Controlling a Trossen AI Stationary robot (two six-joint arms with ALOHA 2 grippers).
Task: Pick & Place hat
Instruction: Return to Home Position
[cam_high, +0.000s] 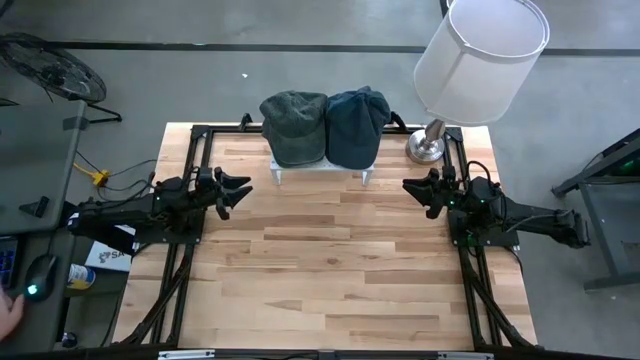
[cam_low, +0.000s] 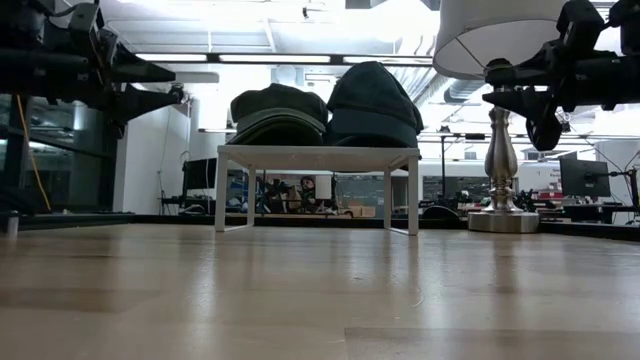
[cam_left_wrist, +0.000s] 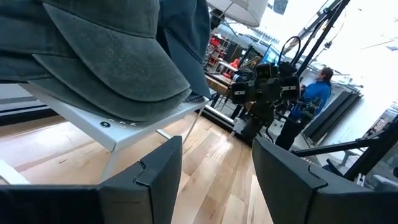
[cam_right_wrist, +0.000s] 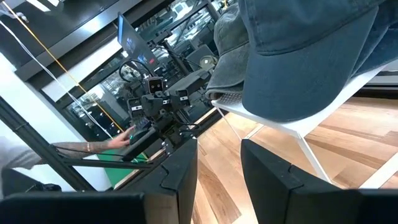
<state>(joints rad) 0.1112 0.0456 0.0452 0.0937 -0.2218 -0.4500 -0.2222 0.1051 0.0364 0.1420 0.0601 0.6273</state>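
Two hats lie side by side on a low white stand (cam_high: 320, 172) at the table's far middle: a grey-green hat (cam_high: 294, 127) on the left and a blue hat (cam_high: 355, 125) on the right, their brims hanging over the stand's top (cam_left_wrist: 112, 127). My left gripper (cam_high: 240, 192) hovers level at the table's left, open, pointing toward the stand's left end. My right gripper (cam_high: 412, 190) hovers level at the right, open, pointing toward the stand's right end. Nothing is between either pair of fingers (cam_left_wrist: 217, 168) (cam_right_wrist: 219, 165).
A lamp with a white shade (cam_high: 480, 60) stands on a metal base (cam_high: 428, 148) at the far right corner, close to my right gripper. Black frame rails (cam_high: 190, 150) run along the table's edges. A person's hand (cam_right_wrist: 124, 134) shows beyond the table's left side. Bare wood lies in front of the stand.
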